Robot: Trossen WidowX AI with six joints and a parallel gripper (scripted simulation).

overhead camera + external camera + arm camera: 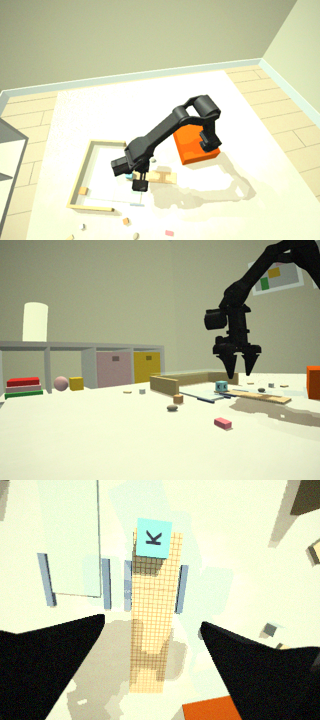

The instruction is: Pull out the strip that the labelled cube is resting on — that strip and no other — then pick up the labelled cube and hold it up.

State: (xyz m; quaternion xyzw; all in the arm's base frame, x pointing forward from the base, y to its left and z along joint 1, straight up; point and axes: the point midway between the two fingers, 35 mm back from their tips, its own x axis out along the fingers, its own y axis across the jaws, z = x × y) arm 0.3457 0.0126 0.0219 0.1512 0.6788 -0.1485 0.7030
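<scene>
The labelled cube (128, 175) (221, 386) (154, 538) is light blue with a dark K and sits upright on the far end of a strip. That strip (169, 177) (258, 396) (152, 595) is tan with a grid pattern, and its long bare part extends toward the orange block. A pale, glassy strip (204, 393) (70, 540) lies beside it, apart from it. My gripper (142, 176) (239, 376) (154, 622) is open and empty, pointing down above the tan strip. In the wrist view its fingertips are on either side of the strip, nearer its bare end than the cube.
Low blue rails (182, 589) flank the strips. A wooden wall (90, 208) (164, 385) borders the far area, with an orange cube (83, 190) inside. A big orange block (196, 142) (314, 383) (210, 710) stands by the arm. A grey stone (152, 160) (261, 389) lies near the strip.
</scene>
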